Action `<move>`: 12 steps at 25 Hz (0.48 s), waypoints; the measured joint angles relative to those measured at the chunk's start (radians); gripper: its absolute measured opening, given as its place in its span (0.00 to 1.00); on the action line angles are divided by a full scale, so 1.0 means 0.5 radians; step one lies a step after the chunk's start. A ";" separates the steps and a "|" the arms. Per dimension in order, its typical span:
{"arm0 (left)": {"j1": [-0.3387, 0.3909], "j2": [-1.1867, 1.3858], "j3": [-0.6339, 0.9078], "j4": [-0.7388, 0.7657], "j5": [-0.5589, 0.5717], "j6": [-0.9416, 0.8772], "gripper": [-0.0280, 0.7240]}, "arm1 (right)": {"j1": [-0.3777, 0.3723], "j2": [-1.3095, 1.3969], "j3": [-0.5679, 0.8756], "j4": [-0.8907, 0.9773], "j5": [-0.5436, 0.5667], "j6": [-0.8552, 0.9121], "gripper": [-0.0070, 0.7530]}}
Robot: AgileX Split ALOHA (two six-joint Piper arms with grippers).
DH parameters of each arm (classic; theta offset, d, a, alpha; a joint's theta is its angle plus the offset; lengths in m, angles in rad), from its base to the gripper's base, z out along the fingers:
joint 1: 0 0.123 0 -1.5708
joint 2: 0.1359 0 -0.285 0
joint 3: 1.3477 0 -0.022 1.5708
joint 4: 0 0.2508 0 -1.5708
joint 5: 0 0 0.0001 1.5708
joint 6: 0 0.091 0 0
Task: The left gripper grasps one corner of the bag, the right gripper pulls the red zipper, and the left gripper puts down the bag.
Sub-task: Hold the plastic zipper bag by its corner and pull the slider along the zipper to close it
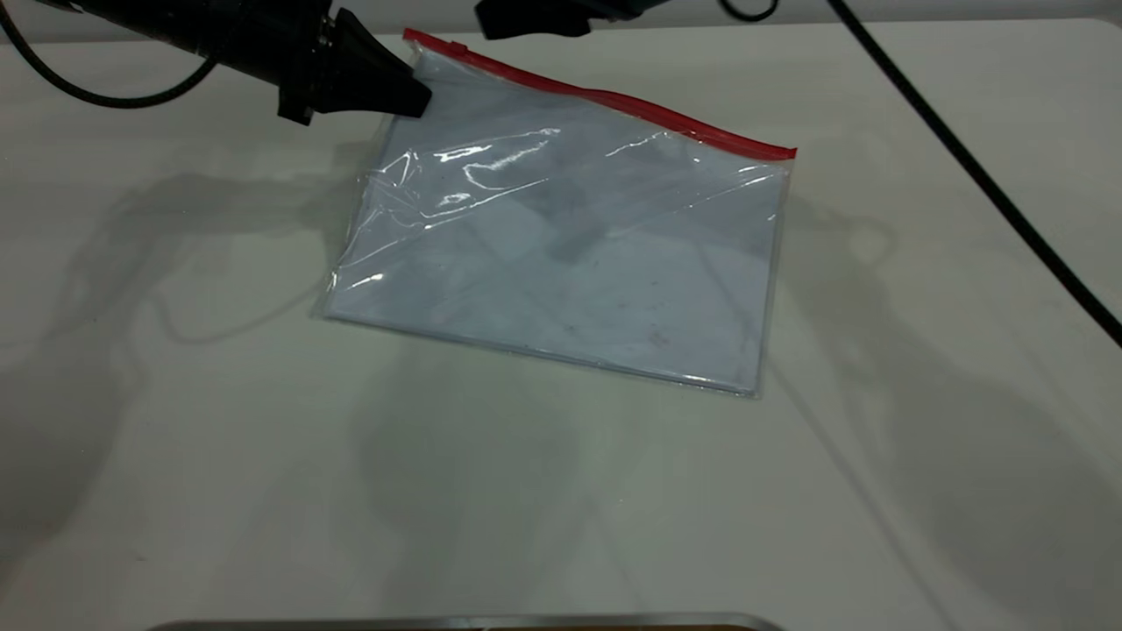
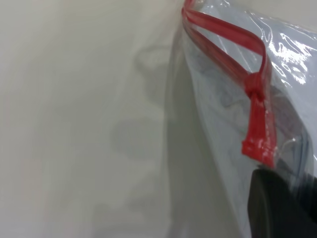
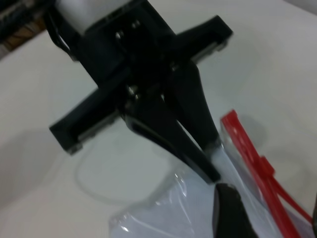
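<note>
The bag [image 1: 570,254] lies flat on the white table, except for its far left corner, which is lifted. My left gripper [image 1: 419,98] is shut on that corner, just below the red zipper [image 1: 614,98]. The right wrist view shows the left gripper [image 3: 213,158] pinching the plastic. The slider tab [image 2: 255,90] sits close to the held corner, and the two red strips part beyond it. My right gripper [image 1: 517,19] hovers at the far edge above the slider end. Its fingers [image 3: 230,213] are apart, with the zipper [image 3: 257,168] running below them.
A thick black cable [image 1: 964,158] crosses the table's right side. Another cable loop [image 1: 105,96] hangs behind the left arm. A metal edge [image 1: 456,622] shows at the near border of the table.
</note>
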 joint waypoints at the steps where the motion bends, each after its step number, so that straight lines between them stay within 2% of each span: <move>1: -0.005 0.000 0.000 0.005 0.004 0.000 0.12 | 0.003 0.026 -0.042 0.003 0.011 0.027 0.58; 7: -0.064 0.000 0.000 0.103 -0.007 0.002 0.12 | 0.006 0.181 -0.245 0.006 0.045 0.146 0.58; 12: -0.110 0.000 0.000 0.151 -0.036 0.002 0.12 | 0.006 0.254 -0.285 0.014 0.051 0.169 0.58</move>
